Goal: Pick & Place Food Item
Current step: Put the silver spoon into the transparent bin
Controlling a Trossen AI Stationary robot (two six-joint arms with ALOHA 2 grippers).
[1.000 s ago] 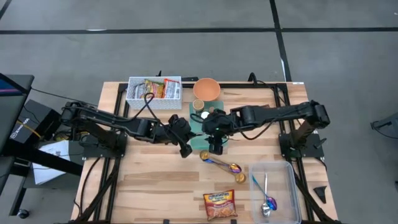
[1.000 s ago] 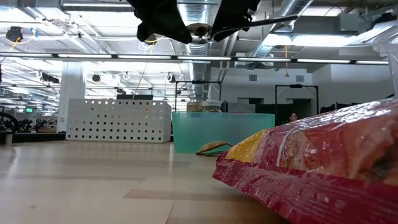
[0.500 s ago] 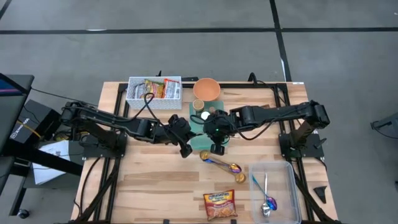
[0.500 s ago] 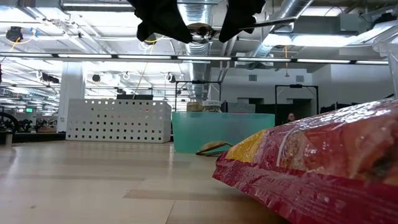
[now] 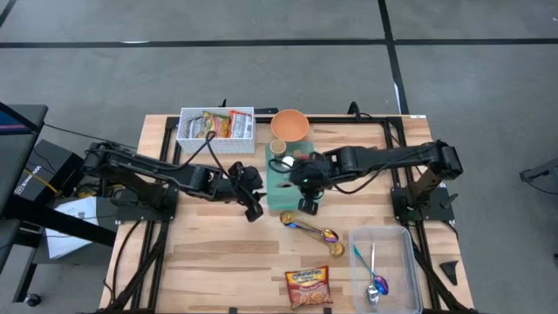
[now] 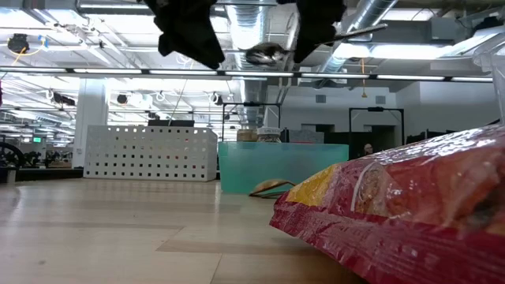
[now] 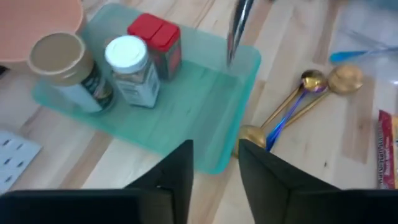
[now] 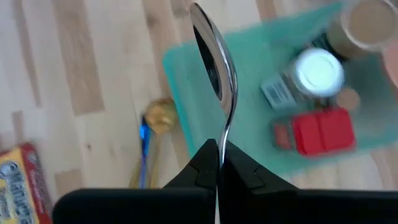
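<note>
My right gripper (image 8: 219, 146) is shut on a silver spoon (image 8: 214, 62), above the near edge of the teal tray (image 5: 281, 199). My left gripper (image 7: 214, 146) stands open and empty just left of the tray (image 7: 186, 106). The spoon (image 7: 239, 25) shows beyond it. The tray carries two jars and a red-capped shaker (image 7: 155, 43). A red snack bag (image 5: 309, 288) lies flat by the table's near edge and fills the low view's right (image 6: 410, 213). My right gripper pinches the spoon's handle (image 8: 219, 138) between its two fingers, some way behind the bowl. The fingers slant down from the table's right side. The spoon is lifted clear, its bowl (image 6: 267, 54) sticking out past the fingertips toward my left gripper (image 6: 189, 31).
A white basket of packets (image 5: 216, 125) and an orange bowl (image 5: 289, 125) stand at the far edge. Gold and blue spoons (image 5: 312, 229) lie near the tray. A clear bin (image 5: 403, 262) with spoons stands at the near right.
The spoon hung between both grippers a second ago. My left gripper has let go of it and drawn away toward the table's left. The spoon now stays with my right gripper alone, clear of the table.
</note>
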